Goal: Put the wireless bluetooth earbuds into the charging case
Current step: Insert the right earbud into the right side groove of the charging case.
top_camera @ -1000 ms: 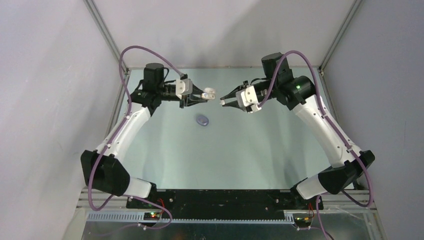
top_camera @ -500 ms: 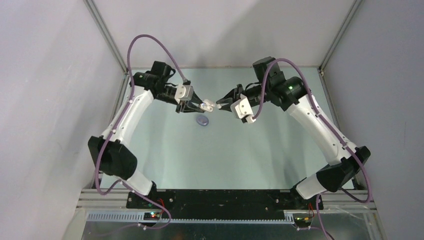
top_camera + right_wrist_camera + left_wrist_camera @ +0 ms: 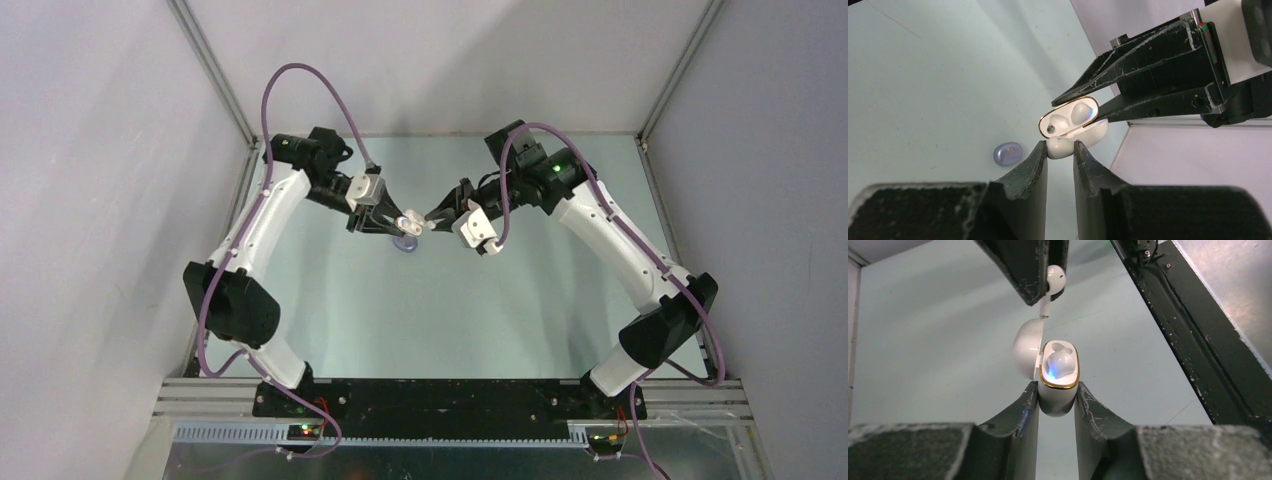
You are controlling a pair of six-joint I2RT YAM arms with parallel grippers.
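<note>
My left gripper (image 3: 1058, 392) is shut on a white charging case (image 3: 1058, 400) with a gold rim, its lid (image 3: 1026, 354) open. One white earbud (image 3: 1060, 362) sits inside, beside a blue light. My right gripper (image 3: 1060, 149) is shut on another white earbud (image 3: 1060, 147), which also shows in the left wrist view (image 3: 1055, 279). Its stem tip touches the top edge of the lid. In the top view both grippers (image 3: 400, 221) (image 3: 433, 221) meet above the table's middle back. The case also shows in the right wrist view (image 3: 1070, 118). No purple earbuds show.
A closed purple pebble-shaped case (image 3: 1008, 152) lies on the pale green table (image 3: 500, 300), just below the grippers in the top view (image 3: 404, 244). Metal frame posts and grey walls stand at the back and both sides.
Both arms have swung nearer and toward each other. The gap between the earbud and the open case has closed. Both grippers now hang over the purple case.
</note>
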